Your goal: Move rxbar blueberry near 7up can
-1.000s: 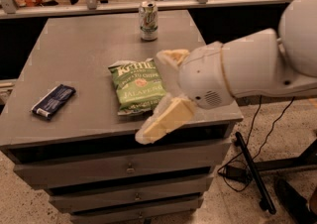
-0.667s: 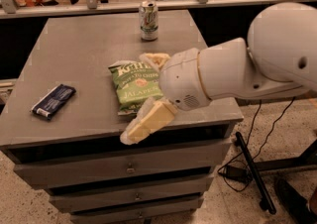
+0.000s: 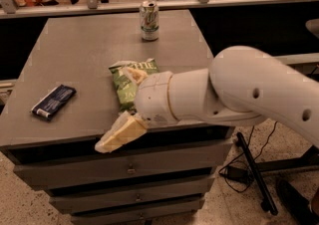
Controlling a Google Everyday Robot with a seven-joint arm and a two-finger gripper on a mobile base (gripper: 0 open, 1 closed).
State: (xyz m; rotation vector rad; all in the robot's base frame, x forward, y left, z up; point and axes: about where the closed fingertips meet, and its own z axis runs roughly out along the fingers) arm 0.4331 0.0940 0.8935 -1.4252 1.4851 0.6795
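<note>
- Bench (image 3: 84, 59): grey top over a stack of drawers. It carries all three loose items, none of which has shifted in the last second.
- Arm (image 3: 249, 89): the bulky white forearm comes in from the right and lies low across the near right part of the bench. Over the last second it has swung leftward, and its wrist now covers the lower right of the chip bag, where before it sat further right.
- Tool (image 3: 118, 111): at the near edge of the bench, front centre. Its jaws are spread wide and hold nothing. One pale finger rests above the chip bag and the other points down-left past the bench lip. It has travelled left but is still well short of the snack bar.
- Chip bag (image 3: 122, 87): green, lying flat mid-bench, partly under the wrist. It is not part of the job, and a sweep this low could nudge it.
- Snack bar (image 3: 53, 101): dark blue wrapper with a white end, lying flat near the left front of the bench. It is untouched and sits well apart from the tool.
- Soda can (image 3: 149, 20): upright at the far edge of the bench, well apart from the snack bar.
- Reading: this looks like the approach phase. The leftward swing suggests the tool is heading for the snack bar. The pick-up is not yet made, and the carry to the can is all still to come.
</note>
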